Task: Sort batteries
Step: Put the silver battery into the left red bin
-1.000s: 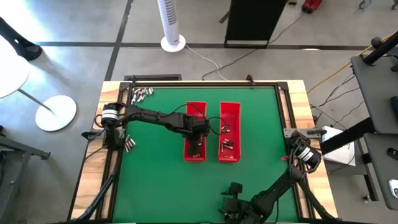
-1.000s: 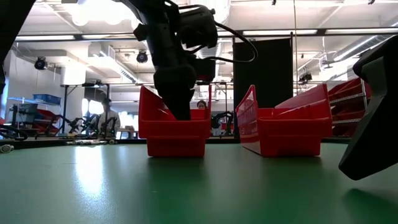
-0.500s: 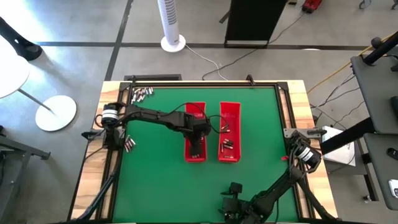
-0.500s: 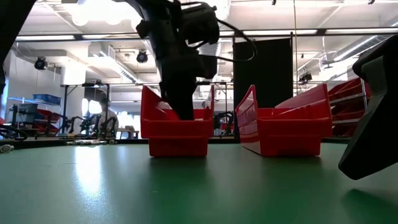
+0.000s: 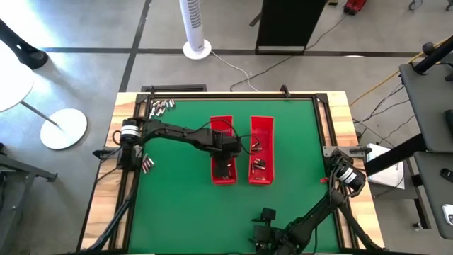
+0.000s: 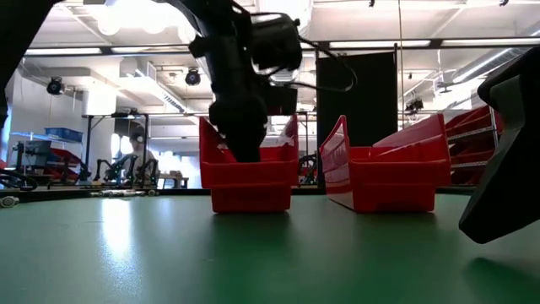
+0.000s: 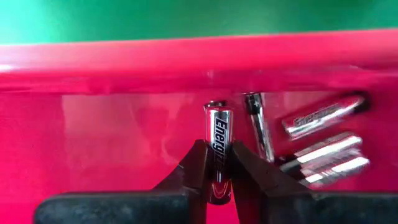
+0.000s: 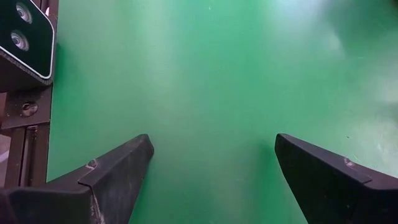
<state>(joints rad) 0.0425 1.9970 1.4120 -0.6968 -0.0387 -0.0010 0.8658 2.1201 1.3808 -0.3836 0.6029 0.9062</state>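
Observation:
Two long red trays stand side by side mid-table, the left tray (image 5: 222, 145) and the right tray (image 5: 261, 134). My left gripper (image 5: 224, 167) reaches down into the left tray (image 6: 251, 177) and is shut on a silver-and-black battery (image 7: 217, 140). A few more batteries (image 7: 314, 146) lie on that tray's floor beside it. Other batteries lie in the right tray (image 5: 257, 166) and loose on the mat at the far left corner (image 5: 161, 106) and the left edge (image 5: 146, 164). My right gripper (image 8: 211, 168) waits open above bare mat near the front edge (image 5: 265, 216). My left gripper pinches the battery's two long sides (image 7: 218, 163) between its two fingers, on the half nearer the wrist. The fingers come steeply from above and lie along the battery. Its free end (image 7: 216, 107) points at the tray's wall. Whether it rests on the tray floor I cannot tell.
The green mat (image 5: 177, 205) has a raised dark frame (image 5: 325, 127) around it. The right arm's dark bulk (image 6: 506, 169) stands low at the front right. There is free mat in front of both trays and to their left and right.
The left tray has slid a little toward the right tray, with my left gripper inside it. The gripper stays shut on the battery. The right tray has kept its place.

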